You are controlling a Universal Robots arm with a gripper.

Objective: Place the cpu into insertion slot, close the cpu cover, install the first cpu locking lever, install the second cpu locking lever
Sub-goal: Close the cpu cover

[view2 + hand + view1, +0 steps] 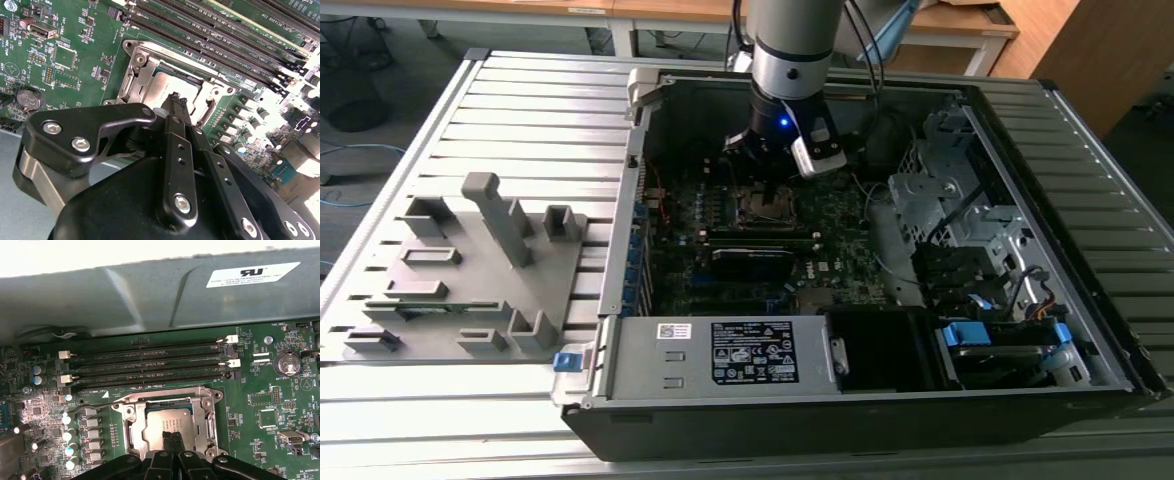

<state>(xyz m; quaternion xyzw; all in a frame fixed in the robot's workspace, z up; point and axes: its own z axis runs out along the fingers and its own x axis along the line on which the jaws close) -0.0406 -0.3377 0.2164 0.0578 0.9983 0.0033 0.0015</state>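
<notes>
fingers (167, 444) clenched, tips over cpu (165, 424) | computer case (854, 425) on slatted table (520, 110) | wooden desks (958, 22) behind

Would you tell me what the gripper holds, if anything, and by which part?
Nothing: the gripper is shut with nothing between its fingers, its tips over the seated cpu.

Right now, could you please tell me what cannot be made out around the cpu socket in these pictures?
- First wrist view: the gripper covers the edge of the cpu beneath its tips; contact between them cannot be told.
- Second wrist view: the gripper's body hides one side of the cpu cover.
- Exterior view: the insertion slot is too small to show whether its cover is latched.
</notes>
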